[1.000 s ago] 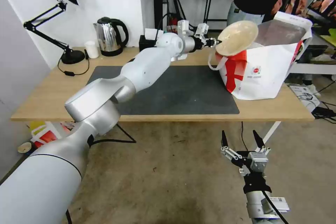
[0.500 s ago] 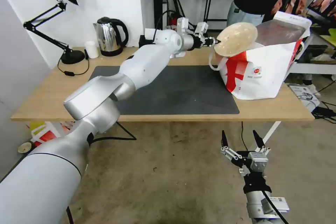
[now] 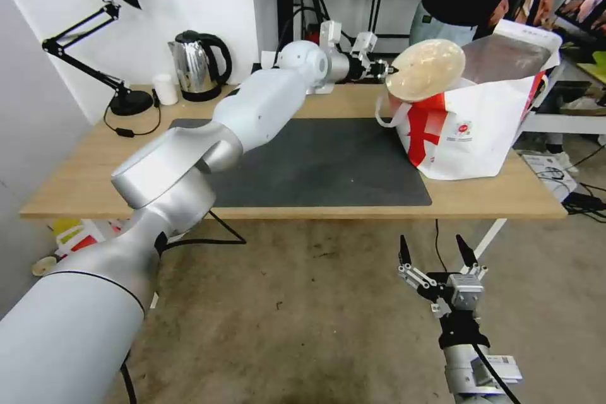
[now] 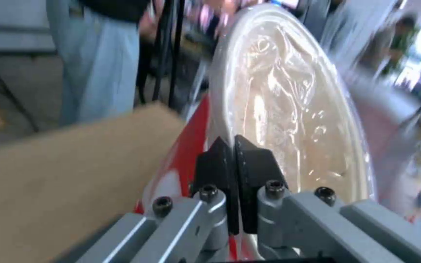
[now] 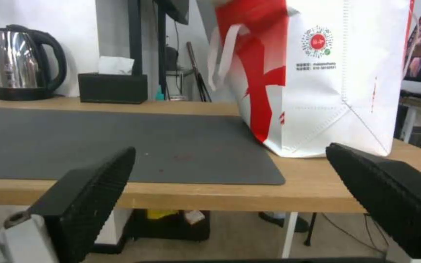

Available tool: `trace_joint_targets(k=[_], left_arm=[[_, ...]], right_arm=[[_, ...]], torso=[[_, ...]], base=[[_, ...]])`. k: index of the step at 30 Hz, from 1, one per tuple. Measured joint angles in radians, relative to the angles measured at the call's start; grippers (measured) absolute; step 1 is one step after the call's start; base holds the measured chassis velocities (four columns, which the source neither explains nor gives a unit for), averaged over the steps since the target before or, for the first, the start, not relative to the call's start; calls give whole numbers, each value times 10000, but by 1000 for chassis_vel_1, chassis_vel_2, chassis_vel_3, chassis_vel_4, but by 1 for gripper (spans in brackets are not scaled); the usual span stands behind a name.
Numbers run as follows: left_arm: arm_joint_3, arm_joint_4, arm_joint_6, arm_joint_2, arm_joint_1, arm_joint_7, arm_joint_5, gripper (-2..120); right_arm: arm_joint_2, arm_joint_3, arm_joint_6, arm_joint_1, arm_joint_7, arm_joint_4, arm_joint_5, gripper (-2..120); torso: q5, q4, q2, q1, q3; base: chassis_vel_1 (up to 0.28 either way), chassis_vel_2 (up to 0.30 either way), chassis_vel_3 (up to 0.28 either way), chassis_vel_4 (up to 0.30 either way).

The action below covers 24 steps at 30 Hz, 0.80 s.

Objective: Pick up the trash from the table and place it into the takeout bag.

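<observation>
Beige bowl (image 3: 426, 68) tilts on edge, rim pinched by left gripper (image 3: 386, 69), above takeout bag (image 3: 480, 126).

A beige round bowl (image 3: 426, 67) is tipped on edge, clamped at its rim above the open mouth of the white-and-red takeout bag (image 3: 470, 129), which stands upright at the bench's (image 3: 95, 170) right end.

**A light-wood table and its load**

The table (image 3: 82, 183) has a light-wood top on white legs. A large dark grey mat (image 3: 328, 164) covers its middle. On the right end stands the takeout bag (image 3: 480, 132), just beside the mat. Along the back edge sit a black desk lamp (image 3: 126, 101), a small white cup (image 3: 166, 88), a steel kettle (image 3: 197, 66) and a black tissue box (image 5: 113, 87).
</observation>
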Motion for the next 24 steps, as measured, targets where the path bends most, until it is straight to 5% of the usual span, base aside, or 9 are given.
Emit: trace_joint_targets(k=[12,24], left_arm=[[-359,-46,-790,18,-223,351,-748,0],[283,-34,-1589,-7,-152,8,-1208,0]], right_arm=[[0,0,0,0,0,0,0,100],[0,0,0,0,-1,0,0,100]], torso=[[0,1,1,0,0],[0,-2,2,0,0]], base=[[0,0,0,0],[0,0,0,0]])
